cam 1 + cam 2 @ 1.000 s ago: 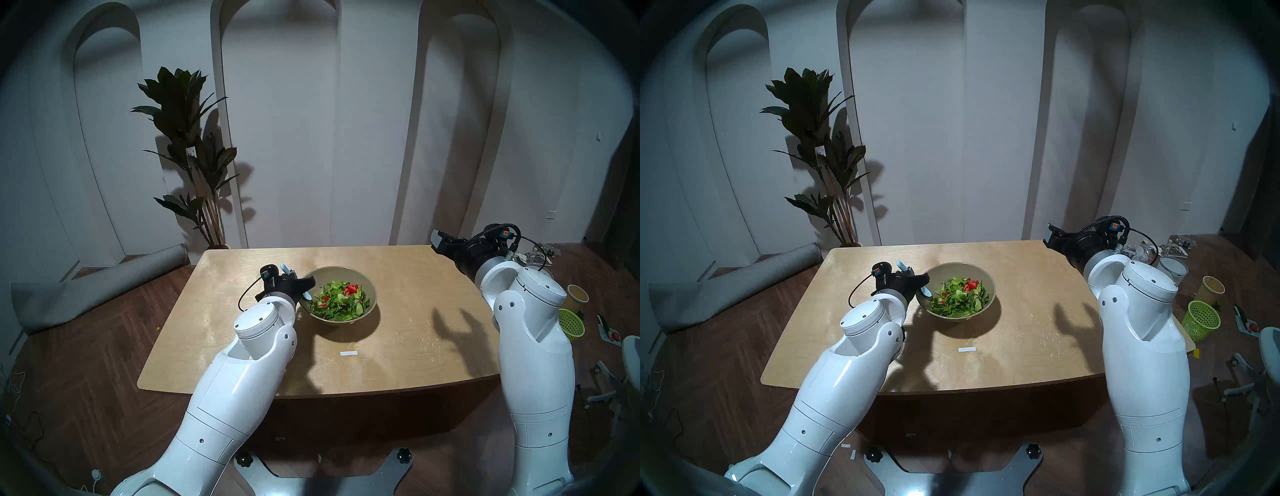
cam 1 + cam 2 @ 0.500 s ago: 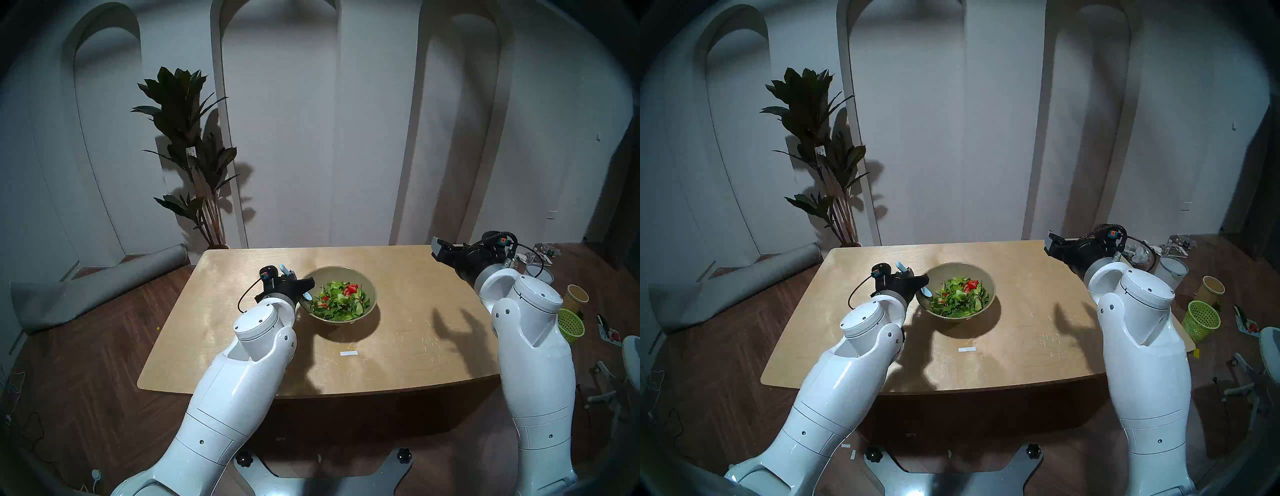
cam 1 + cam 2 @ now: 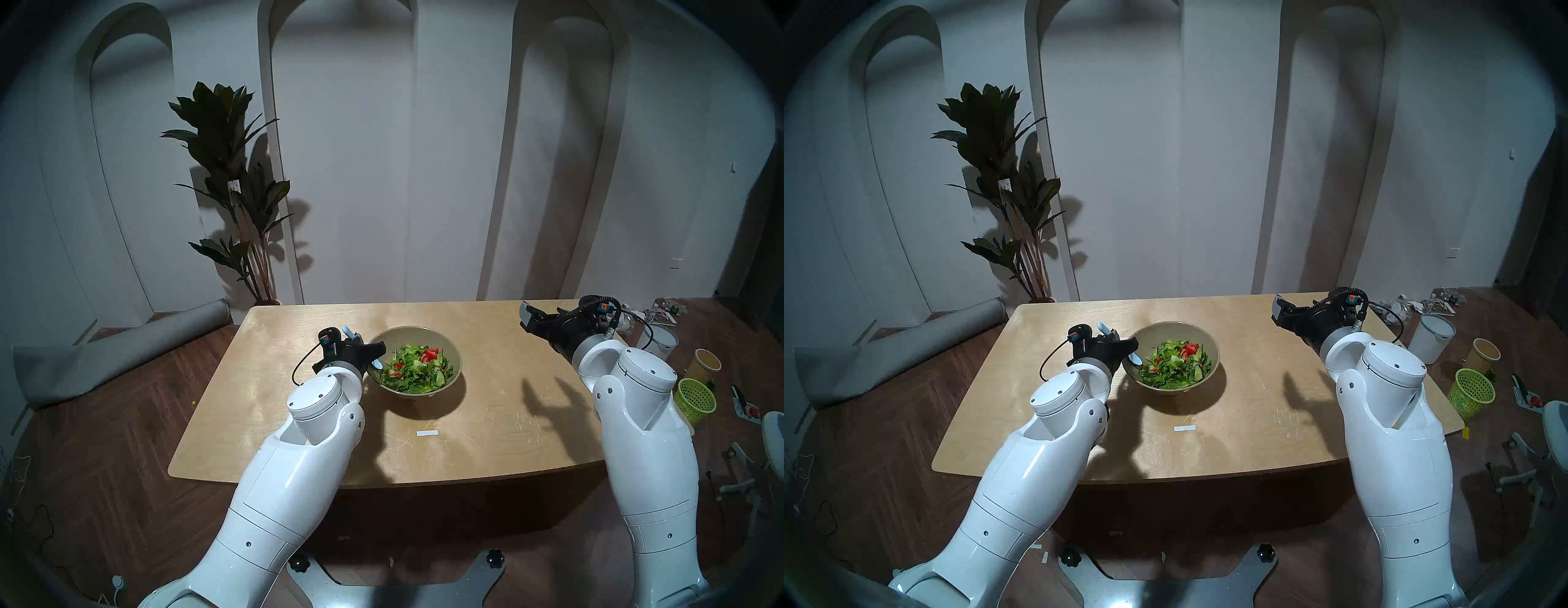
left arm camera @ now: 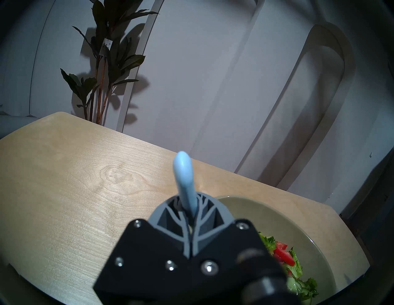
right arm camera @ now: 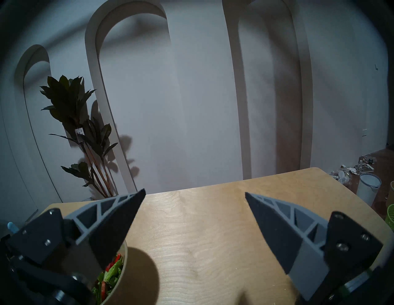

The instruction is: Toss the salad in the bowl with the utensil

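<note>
The beige-olive bowl [image 3: 413,330] stands mid-table and holds the salad [image 3: 418,368] of green leaves, cucumber and red pieces. My left gripper [image 3: 361,346] is at the bowl's left rim, shut on the pale blue utensil [image 3: 376,363]. Its head dips just inside the rim at the salad's left edge, and its rounded handle sticks up behind the fingers in the left wrist view [image 4: 184,179]. My right gripper [image 3: 526,318] hovers open and empty above the table's far right. In the right wrist view its fingers [image 5: 119,221] are spread wide, with the bowl [image 5: 124,262] at lower left.
A white tape strip [image 3: 427,433] lies on the table in front of the bowl. On the floor to the right are a lime-green mesh basket [image 3: 695,399], a yellow cup [image 3: 706,363] and a white bucket [image 3: 657,339]. A potted plant [image 3: 237,191] and a rolled grey mat [image 3: 119,352] are at the left.
My right arm has swung left and lower, bringing the open gripper further over the table's far right corner. The left gripper, utensil and bowl have barely moved.
</note>
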You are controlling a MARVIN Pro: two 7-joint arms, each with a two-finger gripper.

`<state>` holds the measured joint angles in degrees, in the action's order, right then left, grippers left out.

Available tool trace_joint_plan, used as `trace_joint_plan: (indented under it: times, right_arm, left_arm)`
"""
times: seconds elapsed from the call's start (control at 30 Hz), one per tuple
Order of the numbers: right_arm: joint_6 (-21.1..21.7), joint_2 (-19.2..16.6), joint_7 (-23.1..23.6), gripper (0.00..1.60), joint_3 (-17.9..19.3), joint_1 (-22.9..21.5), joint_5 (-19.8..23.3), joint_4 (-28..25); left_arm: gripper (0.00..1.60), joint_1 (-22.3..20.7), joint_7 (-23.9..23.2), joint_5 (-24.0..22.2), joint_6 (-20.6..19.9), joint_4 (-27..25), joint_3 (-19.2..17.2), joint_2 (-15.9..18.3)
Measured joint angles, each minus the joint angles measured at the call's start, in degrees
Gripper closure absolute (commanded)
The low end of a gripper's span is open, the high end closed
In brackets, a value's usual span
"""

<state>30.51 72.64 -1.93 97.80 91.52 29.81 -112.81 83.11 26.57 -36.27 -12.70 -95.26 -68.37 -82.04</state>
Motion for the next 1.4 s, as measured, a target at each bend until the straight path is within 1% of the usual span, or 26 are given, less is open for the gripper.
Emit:
trace_joint_plan:
  times: [0.07, 0.17, 0.2, 0.23, 0.27, 0.3, 0.33, 0.37, 0.47, 0.5, 0.53, 0.57, 0.6, 0.63, 0.83, 1.0, 1.23, 1.4]
  right_arm:
    - [0.0, 0.0, 0.0, 0.00, 0.1, 0.0, 0.0, -0.1]
    - [0.0, 0.2, 0.0, 0.00, 0.4, 0.0, 0.1, -0.4]
    - [0.1, 0.3, 0.0, 0.00, 0.5, 0.0, 0.1, -0.5]
    - [0.1, 0.4, 0.0, 0.00, 0.5, 0.0, 0.1, -0.5]
    - [0.1, 0.4, 0.0, 0.00, 0.5, 0.0, 0.2, -0.6]
    - [0.1, 0.5, -0.1, 0.00, 0.6, 0.0, 0.2, -0.7]
    - [0.2, 0.6, -0.1, 0.00, 0.7, 0.0, 0.2, -0.7]
    - [0.2, 0.6, -0.2, 0.00, 0.8, 0.0, 0.2, -0.8]
    - [0.2, 0.7, -0.4, 0.00, 0.9, 0.0, 0.3, -0.9]
    - [0.2, 0.8, -0.5, 0.00, 1.0, 0.0, 0.3, -0.9]
    - [0.3, 0.8, -0.6, 0.00, 1.0, 0.0, 0.3, -0.9]
    - [0.3, 0.8, -0.7, 0.00, 1.1, 0.0, 0.4, -0.9]
    - [0.3, 0.8, -0.7, 0.00, 1.2, 0.0, 0.4, -0.9]
    - [0.3, 0.8, -0.8, 0.00, 1.2, 0.0, 0.4, -1.0]
    - [0.5, 0.8, -1.1, 0.00, 1.4, 0.0, 0.5, -1.0]
    - [0.5, 0.8, -1.3, 0.00, 1.5, 0.0, 0.6, -1.1]
    - [0.6, 0.8, -1.4, 0.00, 1.5, 0.0, 0.7, -1.2]
    - [0.6, 0.7, -1.3, 0.00, 1.5, 0.0, 0.8, -1.2]
  left_arm:
    - [1.37, 0.0, 0.1, 0.1, 0.0, 0.1, 0.1, 0.0]
    - [1.32, 0.0, 0.6, 0.2, 0.0, 0.4, 0.6, -0.2]
    - [1.18, 0.0, 0.7, 0.3, 0.0, 0.5, 0.8, -0.2]
    - [1.18, 0.0, 0.7, 0.3, -0.1, 0.6, 0.8, -0.2]
    - [1.12, 0.0, 0.8, 0.3, -0.1, 0.6, 0.9, -0.3]
    - [1.11, 0.0, 1.0, 0.4, -0.1, 0.7, 1.1, -0.3]
    - [1.00, 0.0, 1.2, 0.4, -0.1, 0.7, 1.2, -0.3]
    - [0.95, 0.0, 1.4, 0.4, -0.1, 0.8, 1.3, -0.3]
    - [0.92, 0.0, 1.7, 0.5, -0.2, 0.9, 1.5, -0.4]
    - [0.87, 0.0, 1.8, 0.5, -0.2, 0.9, 1.5, -0.4]
    - [0.77, 0.0, 1.9, 0.5, -0.2, 1.0, 1.6, -0.4]
    - [0.38, 0.0, 2.0, 0.5, -0.2, 1.1, 1.7, -0.4]
    - [0.31, 0.0, 2.1, 0.5, -0.2, 1.1, 1.7, -0.4]
    - [0.00, 0.0, 2.1, 0.5, -0.2, 1.2, 1.8, -0.4]
    - [0.00, 0.0, 2.0, 0.8, -0.2, 1.4, 2.3, -0.3]
    - [0.00, 0.2, 2.4, 1.4, -0.1, 0.5, 2.6, -0.2]
    - [0.00, 1.5, 4.9, 2.7, 0.0, -3.3, 2.8, 0.7]
    - [0.00, 2.8, 5.9, 3.5, 0.4, -5.7, 2.9, 1.5]
